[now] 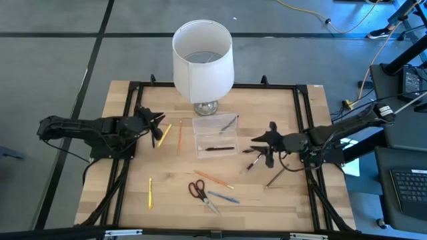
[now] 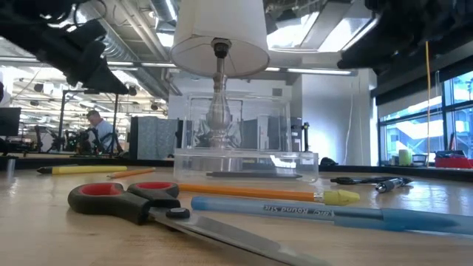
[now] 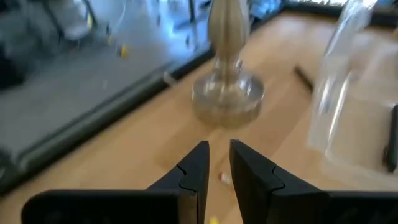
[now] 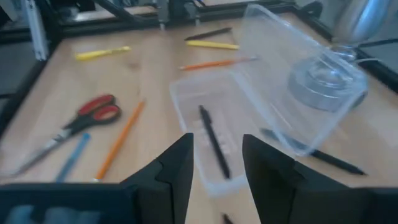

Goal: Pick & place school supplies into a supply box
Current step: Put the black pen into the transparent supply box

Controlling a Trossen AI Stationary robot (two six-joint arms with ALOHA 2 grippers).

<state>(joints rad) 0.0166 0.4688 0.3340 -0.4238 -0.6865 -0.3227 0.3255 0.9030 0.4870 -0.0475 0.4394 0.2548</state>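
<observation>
The clear supply box [image 1: 215,139] stands at mid-table with its lid [image 4: 280,68] raised and a black pen [image 4: 212,140] lying inside. Loose on the wood: red-handled scissors [image 1: 197,189], an orange pencil [image 1: 213,179] and a blue pen [image 1: 223,197] near the front, a yellow pen [image 1: 150,192] front left, a yellow pen [image 1: 165,132] and an orange pencil [image 1: 179,137] left of the box, and dark pens [image 1: 252,162] to its right. My left gripper [image 1: 159,128] hovers left of the box, its fingers [image 3: 202,163] a narrow gap apart. My right gripper [image 4: 217,140] hovers open right of the box. Both hold nothing.
A white-shaded lamp [image 1: 203,57] on a glass base [image 3: 227,96] stands just behind the box. Another dark pen [image 1: 229,123] lies by the raised lid. A black frame [image 1: 303,107] runs along the table's edges. Bare wood shows at the front left and far left.
</observation>
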